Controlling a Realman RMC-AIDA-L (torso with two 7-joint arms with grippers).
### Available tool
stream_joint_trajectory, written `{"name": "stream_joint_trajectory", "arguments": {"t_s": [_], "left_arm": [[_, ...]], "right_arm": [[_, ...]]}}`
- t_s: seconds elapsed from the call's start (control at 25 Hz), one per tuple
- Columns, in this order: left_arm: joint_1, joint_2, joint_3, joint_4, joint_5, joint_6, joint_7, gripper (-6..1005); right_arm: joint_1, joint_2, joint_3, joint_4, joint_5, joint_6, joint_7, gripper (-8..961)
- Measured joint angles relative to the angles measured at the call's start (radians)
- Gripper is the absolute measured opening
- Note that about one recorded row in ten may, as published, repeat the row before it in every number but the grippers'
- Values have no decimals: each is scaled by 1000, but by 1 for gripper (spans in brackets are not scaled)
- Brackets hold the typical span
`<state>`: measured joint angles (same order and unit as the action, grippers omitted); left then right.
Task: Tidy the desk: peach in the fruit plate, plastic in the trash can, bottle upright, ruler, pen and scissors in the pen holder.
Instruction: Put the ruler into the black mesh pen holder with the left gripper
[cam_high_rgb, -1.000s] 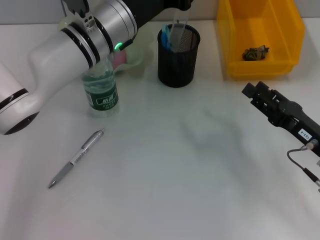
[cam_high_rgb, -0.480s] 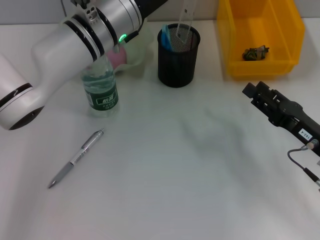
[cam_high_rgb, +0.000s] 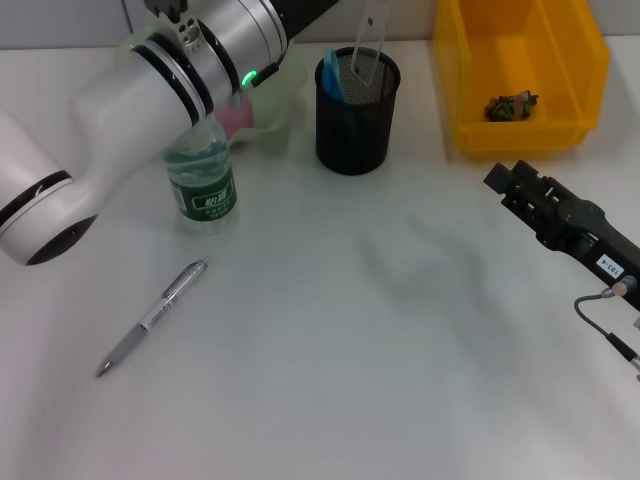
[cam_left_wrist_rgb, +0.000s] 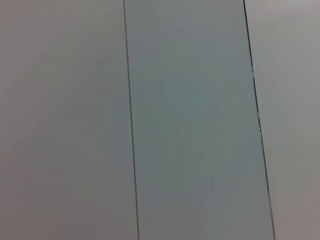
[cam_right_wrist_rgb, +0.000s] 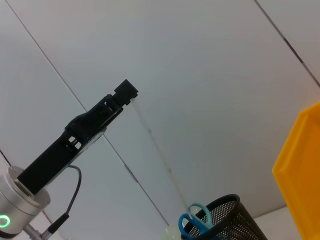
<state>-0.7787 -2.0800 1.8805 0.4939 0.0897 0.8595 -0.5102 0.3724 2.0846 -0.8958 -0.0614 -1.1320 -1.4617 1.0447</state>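
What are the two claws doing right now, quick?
Left gripper: shut on the clear ruler, its lower end in the pen holder.
Right gripper: idle by the yellow bin; cannot be told.

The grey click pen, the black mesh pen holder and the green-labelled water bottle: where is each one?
Grey click pen (cam_high_rgb: 152, 316), head view, middle of its barrel.
Black mesh pen holder (cam_high_rgb: 355, 125), head view, front of its wall.
Green-labelled water bottle (cam_high_rgb: 204, 195), head view, on its label.
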Motion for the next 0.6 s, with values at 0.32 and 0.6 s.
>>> {"name": "stream_joint_trajectory", "arguments": {"t_s": [0.32,0.6], "left_arm": [[-5,0,16,-2,-7,-16,8,403],[-5,0,20,-2,-7,-35,9,404]], "right_arm": [[0,0,0,0,0,-1,0,588],[0,0,0,0,0,-3,0,589]]}}
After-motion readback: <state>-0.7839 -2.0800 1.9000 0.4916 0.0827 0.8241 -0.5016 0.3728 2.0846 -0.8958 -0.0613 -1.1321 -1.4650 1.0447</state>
